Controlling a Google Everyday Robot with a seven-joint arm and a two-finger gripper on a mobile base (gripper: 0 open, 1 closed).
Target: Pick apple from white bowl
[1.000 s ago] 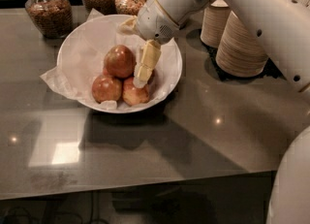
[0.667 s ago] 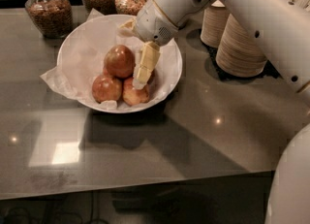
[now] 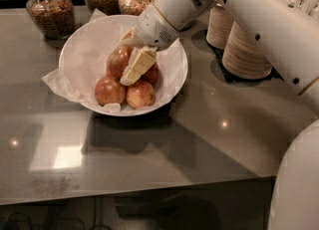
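The white bowl (image 3: pixel 75 50), lined with crumpled white paper, stands on the grey table. It holds several apples. The largest, orange-red apple (image 3: pixel 117 59) sits on top of the pile. A smaller deep-red apple (image 3: pixel 152 74) lies to its right, and two red-yellow apples (image 3: pixel 109 90) lie in front. My gripper (image 3: pixel 123 60) reaches down into the bowl from the upper right. One cream finger (image 3: pixel 137 66) lies against the large apple's right side. The other finger (image 3: pixel 127 38) is at its far side. The apple is between them, not yet clamped, and still rests on the pile.
Three glass jars of dry food (image 3: pixel 49 12) stand behind the bowl. Stacks of tan paper bowls (image 3: pixel 249 55) stand to the right, under my white arm (image 3: pixel 259 15). A table edge runs along the front.
The two fingers have drawn in closer together around the large apple. The near finger has shifted left onto it. The apple and bowl stay in place.
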